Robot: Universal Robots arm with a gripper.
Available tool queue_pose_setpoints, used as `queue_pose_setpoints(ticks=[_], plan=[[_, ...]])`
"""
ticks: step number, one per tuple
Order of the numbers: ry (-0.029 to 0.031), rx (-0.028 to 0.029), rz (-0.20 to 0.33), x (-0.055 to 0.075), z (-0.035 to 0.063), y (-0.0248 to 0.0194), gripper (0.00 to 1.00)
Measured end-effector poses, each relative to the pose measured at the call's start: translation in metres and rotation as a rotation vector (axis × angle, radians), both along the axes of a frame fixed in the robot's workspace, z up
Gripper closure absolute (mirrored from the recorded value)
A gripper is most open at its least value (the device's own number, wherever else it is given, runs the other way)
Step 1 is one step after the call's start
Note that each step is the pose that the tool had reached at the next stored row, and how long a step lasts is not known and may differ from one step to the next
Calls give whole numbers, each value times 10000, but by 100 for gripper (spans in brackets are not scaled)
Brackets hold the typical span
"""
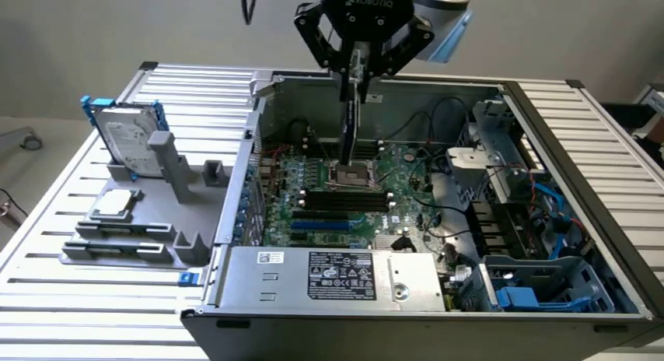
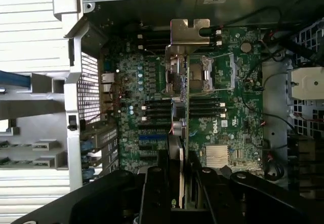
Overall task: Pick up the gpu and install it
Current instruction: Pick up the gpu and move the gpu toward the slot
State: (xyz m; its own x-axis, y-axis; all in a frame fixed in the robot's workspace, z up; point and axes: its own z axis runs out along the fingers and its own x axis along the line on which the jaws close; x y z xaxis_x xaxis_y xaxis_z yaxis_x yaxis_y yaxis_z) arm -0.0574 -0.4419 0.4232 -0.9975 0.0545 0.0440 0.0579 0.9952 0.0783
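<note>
Gpu [image 1: 353, 120], flat green card with black cover and silver end bracket: hangs edge-down over green motherboard [image 1: 311, 178] inside open grey computer case [image 1: 518, 92]. Pinched upright by black claw [image 1: 360, 65], probably to meet a blue slot [image 1: 326, 222] squarely.

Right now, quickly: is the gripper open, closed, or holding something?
gripper: closed on the gpu, which hangs on edge above the motherboard.
</note>
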Motion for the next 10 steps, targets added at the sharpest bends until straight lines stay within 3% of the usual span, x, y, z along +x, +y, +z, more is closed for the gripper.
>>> queue_pose_setpoints(ticks=[5, 10], plan=[[-49, -4, 2, 173, -44, 11, 73], [-47, -5, 0, 177, -44, 11, 73]])
